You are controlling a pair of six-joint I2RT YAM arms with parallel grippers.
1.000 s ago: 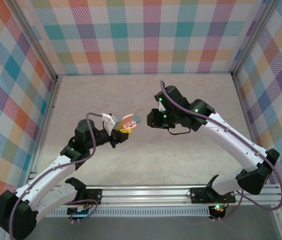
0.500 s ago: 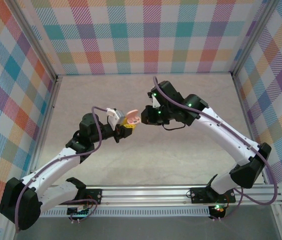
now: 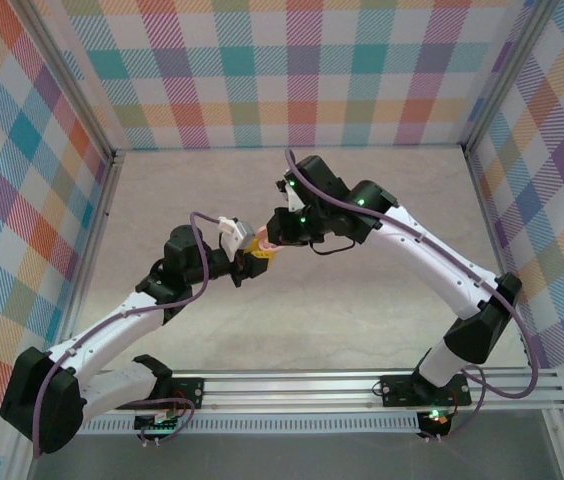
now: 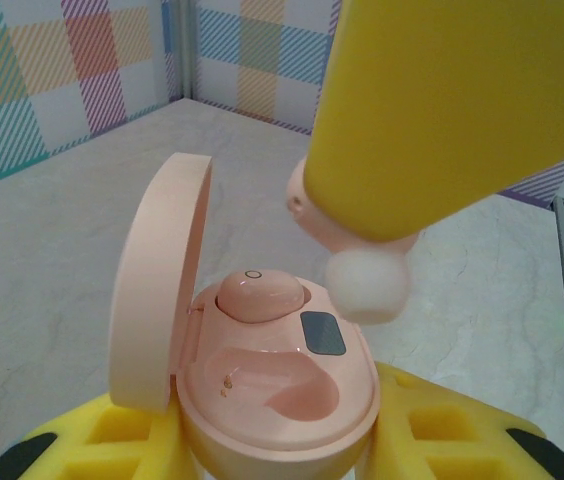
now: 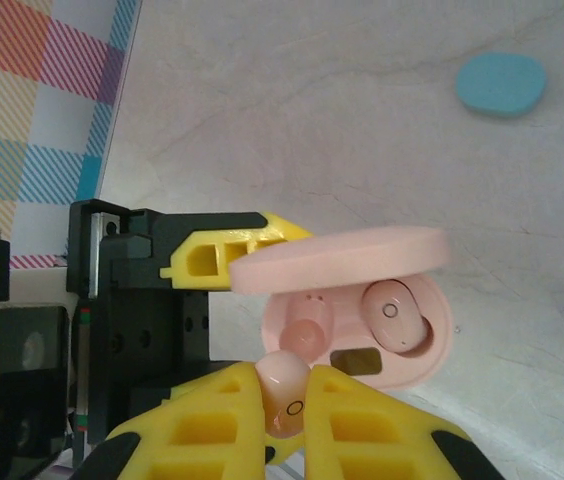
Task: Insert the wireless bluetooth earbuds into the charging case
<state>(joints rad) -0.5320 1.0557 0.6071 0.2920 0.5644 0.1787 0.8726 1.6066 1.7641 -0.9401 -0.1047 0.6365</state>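
Currently | my left gripper clamps the open pink case, lid upright at its edge | my right gripper pinches a pink earbud just above the free socket | second earbud seated

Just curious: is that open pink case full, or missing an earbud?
Half full: the pink case has one earbud seated, its other pocket empty; the right gripper holds the second earbud above it.
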